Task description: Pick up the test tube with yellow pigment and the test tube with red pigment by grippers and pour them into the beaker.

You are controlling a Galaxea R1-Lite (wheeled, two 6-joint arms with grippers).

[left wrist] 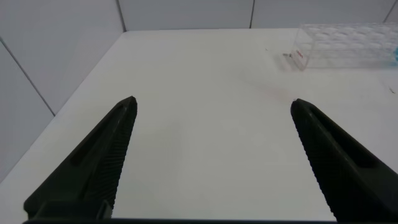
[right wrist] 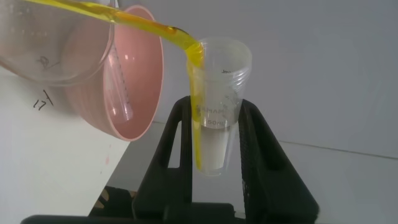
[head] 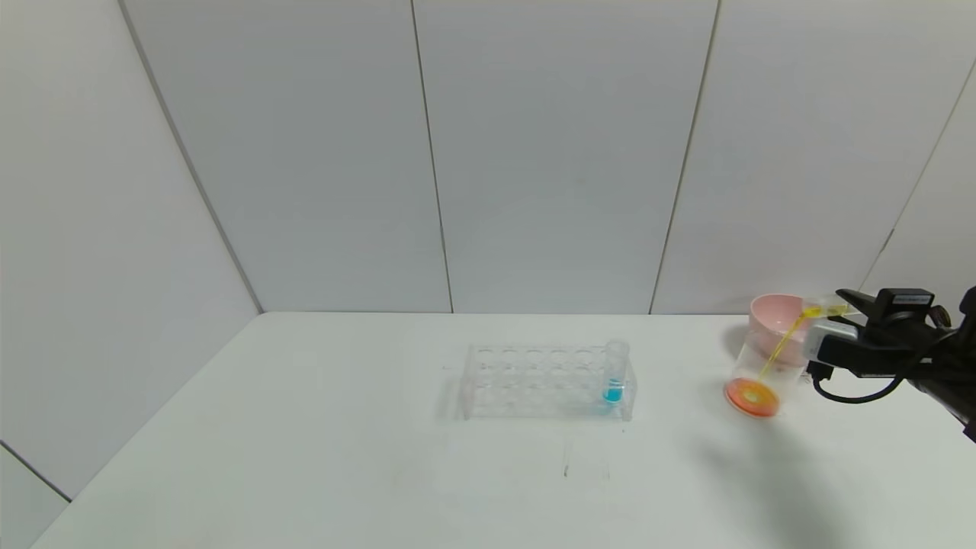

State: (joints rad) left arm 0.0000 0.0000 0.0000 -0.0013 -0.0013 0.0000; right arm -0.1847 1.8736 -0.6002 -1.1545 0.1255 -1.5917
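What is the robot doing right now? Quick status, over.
Right tool shut on yellow tube, tipped, pouring into beaker. Red-orange liquid already inside. Left tool open, idle. Nothing blocking.

White desk (head: 305, 457) fills the lower half of the head view, smooth and matte, with a few faint smudges near the middle front. Behind it, a wall (head: 564, 152) of pale grey panels, split by thin dark vertical seams. On the left, a side wall (head: 91, 229) of the same panels angles in and meets the desk's edge. Light is soft and even; a blurry shadow lies on the desk at the right front. From the left wrist view, the desk's far corner (left wrist: 124, 32) meets the panelled walls.
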